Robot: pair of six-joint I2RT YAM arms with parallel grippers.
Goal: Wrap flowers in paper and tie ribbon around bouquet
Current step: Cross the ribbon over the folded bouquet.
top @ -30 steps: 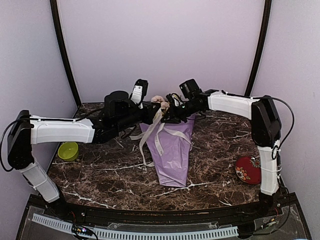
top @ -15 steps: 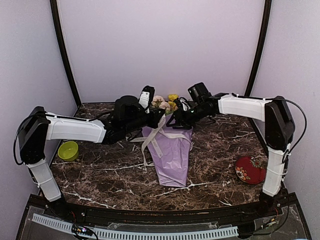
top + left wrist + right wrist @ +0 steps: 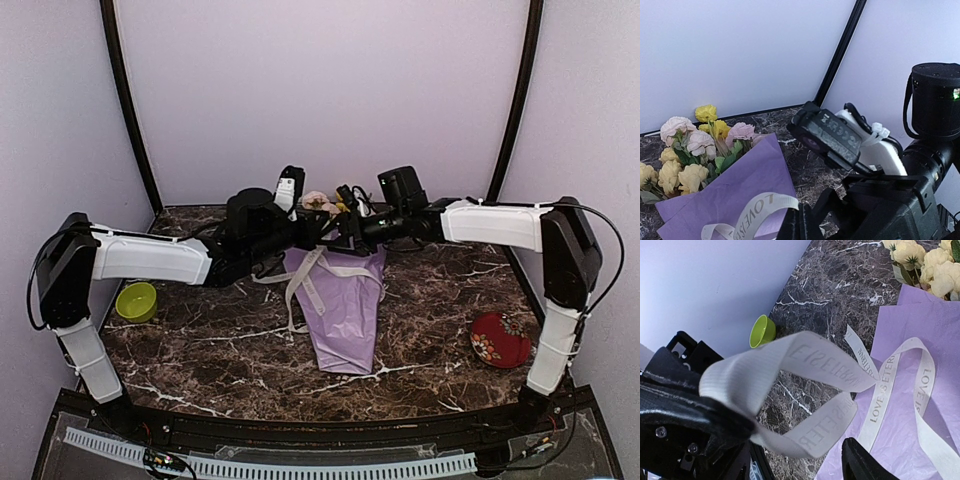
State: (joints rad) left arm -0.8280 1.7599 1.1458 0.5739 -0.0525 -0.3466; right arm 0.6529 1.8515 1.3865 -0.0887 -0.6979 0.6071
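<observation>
Taking hold of the ribbon on the right side, while the left is hanging on.

The right gripper [image 3: 347,222], nearly shut a second ago, is now open and closing its fingers [image 3: 860,462] around the ribbon [image 3: 810,357]. The left gripper [image 3: 316,230] is staying clamped on a raised loop of it. The flowers [image 3: 690,145] are lying inside the lilac paper [image 3: 345,310] at the back middle of the table [image 3: 200,330]. The ribbon is only trailing loosely across the cone, so I'd say the tie isn't snug yet and the right side is closing in for a fresh hold.
</observation>
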